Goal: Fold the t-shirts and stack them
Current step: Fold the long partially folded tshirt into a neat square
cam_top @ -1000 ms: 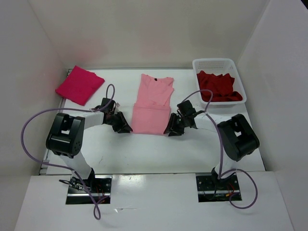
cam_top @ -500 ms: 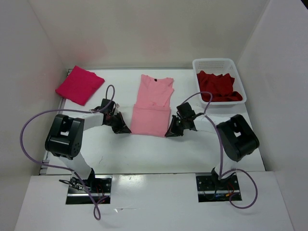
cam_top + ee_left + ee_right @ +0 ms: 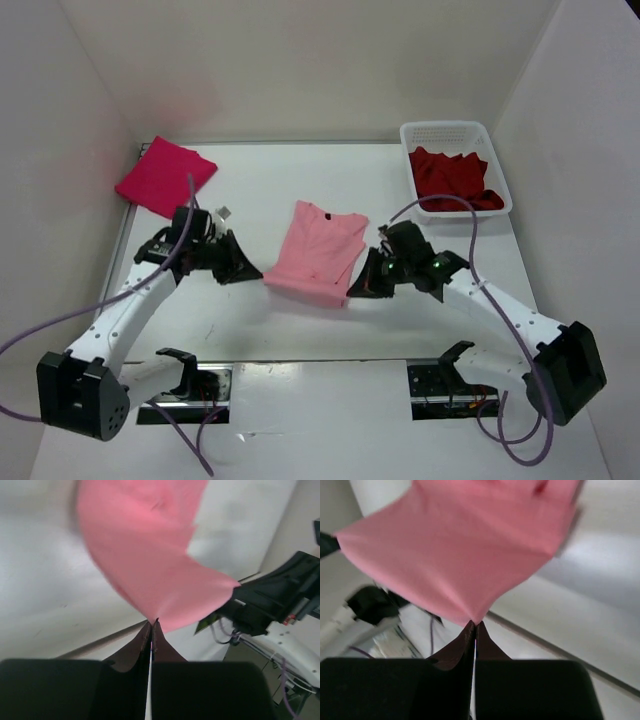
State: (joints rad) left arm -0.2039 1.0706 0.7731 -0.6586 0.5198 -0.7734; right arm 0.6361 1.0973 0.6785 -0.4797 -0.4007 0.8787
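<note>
1. left gripper is clamped tight on the near-left corner of the pale pink t-shirt
2. right gripper is pinched shut on the near-right corner of that same shirt
3. so it's stretched between the two, mid-table
4. crimson-pink t-shirt sits folded at far left, and the dark red t-shirt is in the white basket at far right

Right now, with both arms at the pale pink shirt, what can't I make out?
- Wrist views: the pale pink shirt is motion-blurred; the top view hides its underside.
- Top view: the dark red shirt is bunched in the basket; cloth and walls hide its lower folds.
- Top view: the crimson-pink shirt shows only its top fold; inner layers are covered.
- Top view: the left gripper and right gripper hide the cloth pinched between their fingertips.
</note>
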